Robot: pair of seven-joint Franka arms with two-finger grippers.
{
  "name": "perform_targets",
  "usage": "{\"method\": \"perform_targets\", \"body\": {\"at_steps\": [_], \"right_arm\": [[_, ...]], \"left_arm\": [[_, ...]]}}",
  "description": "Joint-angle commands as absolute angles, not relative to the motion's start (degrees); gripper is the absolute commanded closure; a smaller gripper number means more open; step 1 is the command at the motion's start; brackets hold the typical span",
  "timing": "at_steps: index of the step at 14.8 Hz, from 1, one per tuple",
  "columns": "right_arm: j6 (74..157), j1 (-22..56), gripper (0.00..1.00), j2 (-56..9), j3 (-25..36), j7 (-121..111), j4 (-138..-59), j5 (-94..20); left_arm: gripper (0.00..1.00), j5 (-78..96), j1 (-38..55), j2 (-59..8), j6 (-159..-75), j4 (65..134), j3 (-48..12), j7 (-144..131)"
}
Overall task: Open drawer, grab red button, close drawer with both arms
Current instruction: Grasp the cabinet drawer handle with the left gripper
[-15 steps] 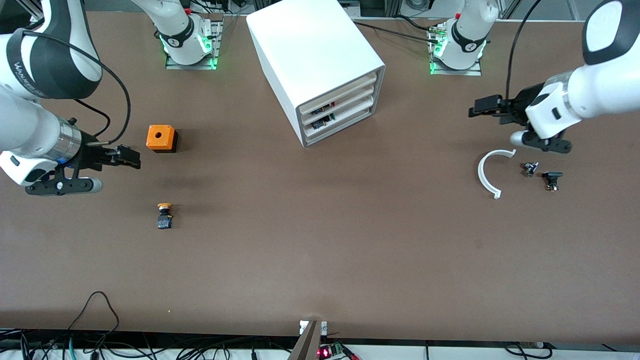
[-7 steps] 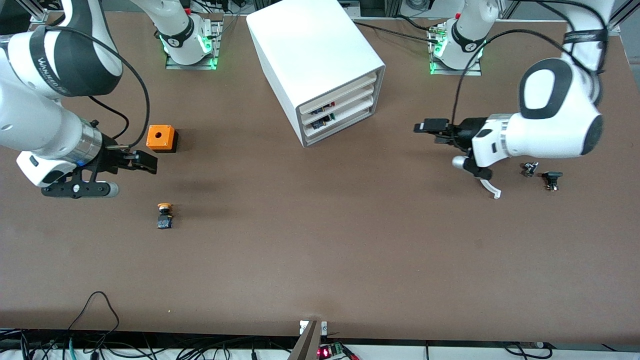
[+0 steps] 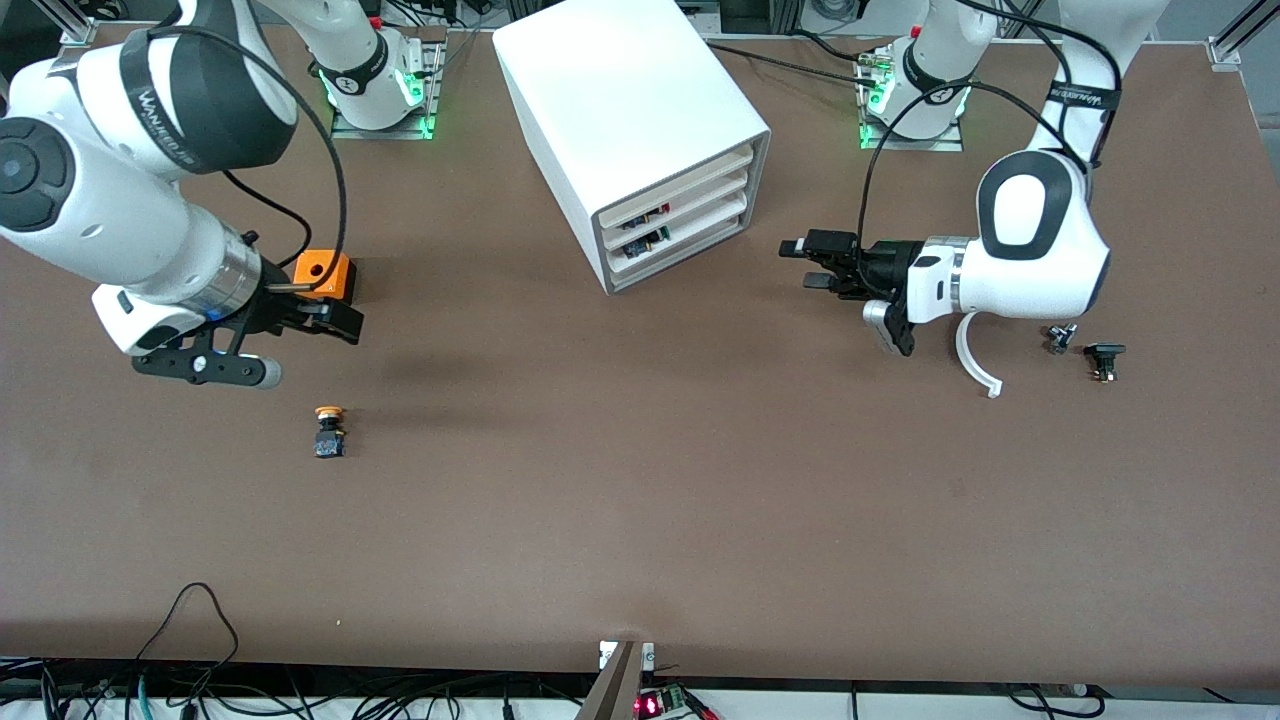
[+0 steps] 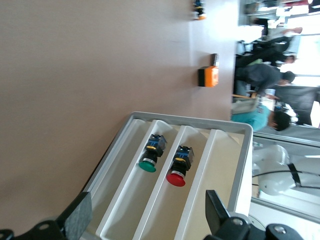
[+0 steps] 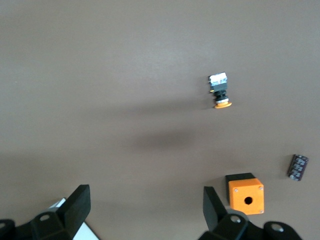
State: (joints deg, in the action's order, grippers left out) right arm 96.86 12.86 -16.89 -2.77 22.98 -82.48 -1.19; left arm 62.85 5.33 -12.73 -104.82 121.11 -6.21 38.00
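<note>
The left wrist view and the front view both look into the cabinet [image 3: 630, 130]: the button [image 4: 180, 165] lies in the middle drawer [image 4: 165, 200], beside a green-capped one [image 4: 151, 152]. From the front its red cap is just visible. The left claw [image 3: 815, 262] hangs spread wide and empty over the desk [image 3: 640, 500] facing the cabinet's drawers. The right claw [image 3: 335, 320], also wide apart and empty, hangs beside the orange cube [image 3: 325, 275].

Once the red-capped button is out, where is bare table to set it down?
Widest bare stretch: nearer the front camera than the big white boxy cabinet, between the orange-capped button and the curved white plastic piece. Crowded: two small black parts beside that piece under the left gripper; orange cube by the right gripper.
</note>
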Motion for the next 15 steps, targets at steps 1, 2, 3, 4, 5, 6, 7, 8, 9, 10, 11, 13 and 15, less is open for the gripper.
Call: {"method": "perform_targets", "body": {"at_steps": [1,2,3,4,5,6,7,8,9,10,11,13,15], "right_arm": [[97.4,15.4,0.00,-18.7,-2.5,28.3,-79.6,-1.9],[97.6,16.1,0.00,-19.2,-2.5,30.2,-79.0,-1.9],[97.5,17.0,0.00,-19.9,-2.5,31.7,-77.9,-1.9],[97.5,17.7,0.00,-20.5,-2.5,33.2,-76.9,-1.9],[97.5,18.4,0.00,-21.1,-2.5,35.0,-76.0,-1.9],[97.5,19.2,0.00,-21.5,-2.5,37.0,-75.3,-1.9],[97.5,19.7,0.00,-22.0,-2.5,39.2,-74.7,-1.9],[97.6,20.3,0.00,-22.4,-2.5,41.5,-74.1,-1.9],[97.6,21.0,0.00,-23.0,-2.5,43.5,-73.2,-1.9],[97.6,21.6,0.00,-23.5,-2.5,45.2,-72.3,-1.9],[97.6,22.0,0.00,-24.1,-2.5,46.8,-71.6,-1.9],[97.6,22.7,0.00,-24.8,-2.6,51.0,-70.7,-2.0],[98.7,23.6,0.00,-25.0,-2.6,53.5,-70.6,-2.1]], "left_arm": [[0.00,71.1,5.2,-13.0,-108.2,126.5,-8.5,47.0],[0.01,74.1,5.2,-13.0,-109.1,128.0,-9.8,49.4],[0.01,76.3,5.2,-13.0,-109.2,129.4,-10.8,51.0],[0.05,77.4,5.2,-13.1,-109.2,130.5,-11.3,52.5],[0.05,78.5,5.2,-13.3,-109.2,131.6,-12.0,54.1],[0.05,79.8,5.2,-13.6,-109.2,132.5,-12.2,56.1],[0.06,81.6,5.2,-14.3,-109.2,133.6,-12.4,58.4],[0.07,84.1,5.3,-15.0,-109.2,134.6,-13.3,61.0],[0.10,85.4,5.2,-15.7,-109.3,135.2,-14.6,63.4],[0.16,85.9,5.2,-17.1,-109.2,135.3,-14.9,65.0],[0.22,86.3,5.2,-18.0,-109.2,135.6,-15.0,66.6],[0.23,89.8,5.1,-18.5,-109.2,137.3,-17.1,67.8],[0.29,92.1,5.3,-18.5,-109.2,138.7,-18.2,68.6]]}}
